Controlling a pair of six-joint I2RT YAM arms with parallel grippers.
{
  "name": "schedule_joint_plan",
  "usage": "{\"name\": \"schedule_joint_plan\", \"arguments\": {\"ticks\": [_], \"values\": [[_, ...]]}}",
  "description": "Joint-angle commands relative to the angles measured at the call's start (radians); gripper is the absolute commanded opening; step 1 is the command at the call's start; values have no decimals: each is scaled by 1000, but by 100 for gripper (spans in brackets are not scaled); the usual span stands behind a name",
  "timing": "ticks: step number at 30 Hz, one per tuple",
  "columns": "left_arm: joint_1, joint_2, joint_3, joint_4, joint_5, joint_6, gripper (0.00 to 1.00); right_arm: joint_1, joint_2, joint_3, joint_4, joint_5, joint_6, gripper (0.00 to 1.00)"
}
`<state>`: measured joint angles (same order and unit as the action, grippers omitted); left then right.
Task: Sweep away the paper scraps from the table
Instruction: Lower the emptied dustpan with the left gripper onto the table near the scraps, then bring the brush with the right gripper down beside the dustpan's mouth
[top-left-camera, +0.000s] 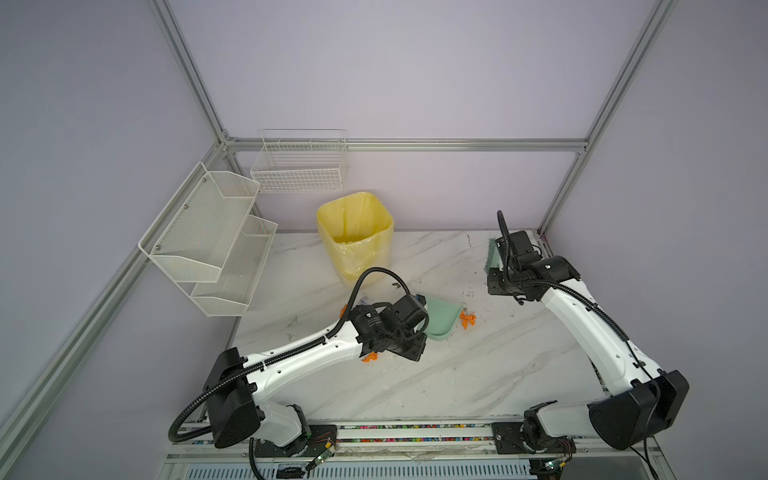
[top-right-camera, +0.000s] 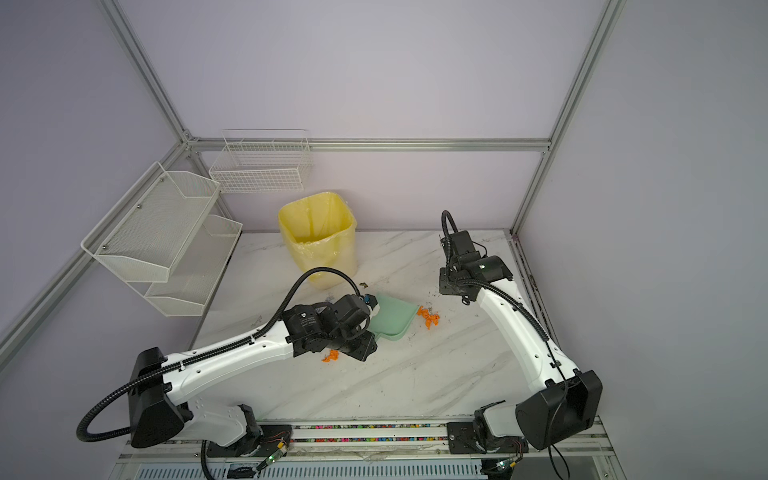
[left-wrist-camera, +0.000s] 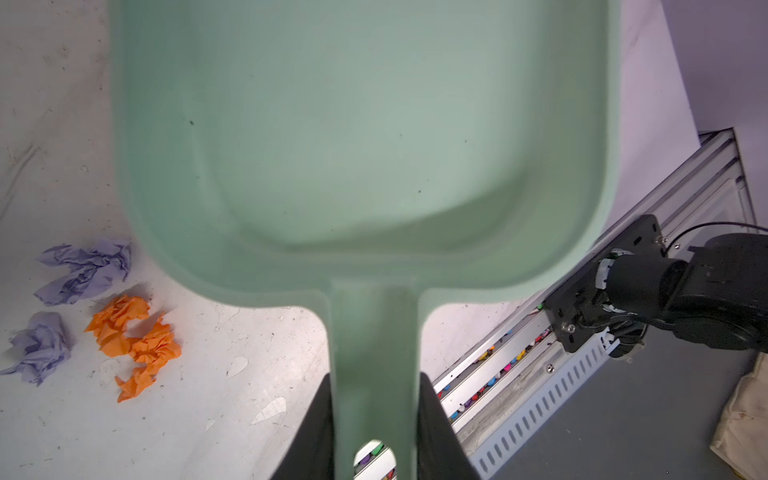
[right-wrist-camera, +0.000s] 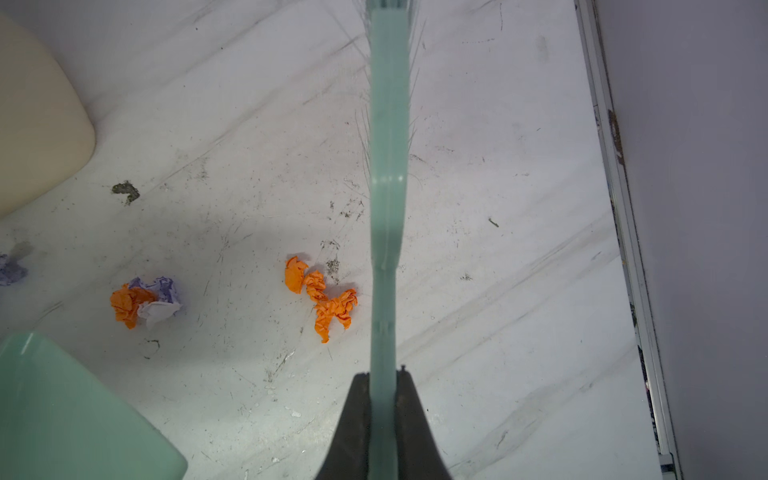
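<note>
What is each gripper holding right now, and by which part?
Left gripper holds the green dustpan by its handle; right gripper holds the green brush by its handle.

light: soft, even, from overhead; top views slightly dim
shadows: faint, diffuse on table (right-wrist-camera: 498, 316)
blur: dustpan (left-wrist-camera: 365, 124) & brush (right-wrist-camera: 386, 166) out of focus in wrist views; paper scraps (right-wrist-camera: 320, 295) sharp

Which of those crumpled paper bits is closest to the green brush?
The long all-orange strand is nearest the brush; the orange-and-lilac clump sits farther off, toward the dustpan.
</note>
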<state>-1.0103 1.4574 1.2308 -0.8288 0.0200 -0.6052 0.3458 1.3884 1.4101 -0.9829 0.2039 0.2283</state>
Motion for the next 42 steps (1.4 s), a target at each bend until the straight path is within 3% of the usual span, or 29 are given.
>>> {"name": "schedule_joint_plan", "arguments": {"ticks": [1, 16, 24, 32, 42], "values": [[-23, 19, 78, -12, -25, 30, 14, -5, 47, 14, -70, 6, -24, 0], [-99, 151, 89, -23, -63, 39, 13, -2, 186, 91, -189, -30, -1, 0], [-108, 226, 122, -23, -88, 67, 13, 3, 252, 144, -233, 15, -4, 0], [-122, 292, 166, -64, -125, 106, 13, 98, 320, 99, -240, 36, 11, 0], [-122, 384, 237, -102, -86, 126, 14, 122, 366, 143, -241, 23, 7, 0]]}}
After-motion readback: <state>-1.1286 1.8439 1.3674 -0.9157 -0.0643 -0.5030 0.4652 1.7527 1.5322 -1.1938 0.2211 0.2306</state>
